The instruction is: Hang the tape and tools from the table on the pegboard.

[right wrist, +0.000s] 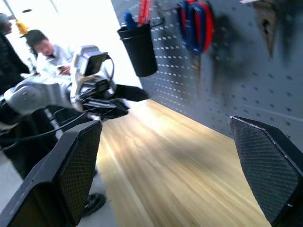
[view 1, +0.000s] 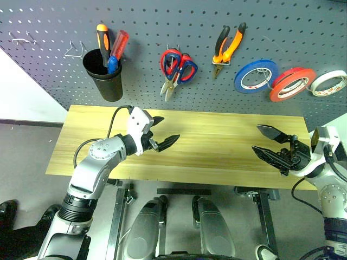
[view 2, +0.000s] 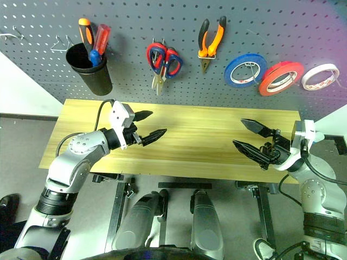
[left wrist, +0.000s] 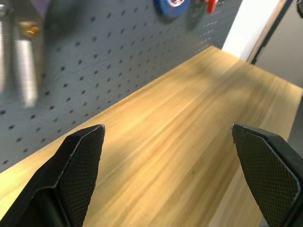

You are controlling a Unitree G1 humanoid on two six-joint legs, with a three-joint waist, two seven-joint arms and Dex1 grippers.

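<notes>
The orange-red tape [view 1: 293, 84] hangs on the pegboard [view 1: 162, 21] between a blue roll [view 1: 256, 76] and a white roll [view 1: 329, 82]. The orange-and-black pliers [view 1: 227, 46] hang left of the rolls. Dark-blue-handled scissors [view 1: 188, 69] hang beside red-handled scissors [view 1: 170, 59]. A red-handled screwdriver [view 1: 120, 43] stands in a black cup [view 1: 104, 76] on the board. My left gripper [view 1: 169, 129] hovers open over the left of the wooden table [view 1: 217, 146], holding nothing. At the table's right end my right gripper [view 1: 256, 138] is open and holds nothing too.
The cup also holds an orange-and-black screwdriver [view 1: 102, 40]. Bare wire hooks [view 1: 76, 51] sit at the board's upper left. The right wrist view shows my left gripper [right wrist: 118, 97] across the table and people [right wrist: 45, 47] behind it.
</notes>
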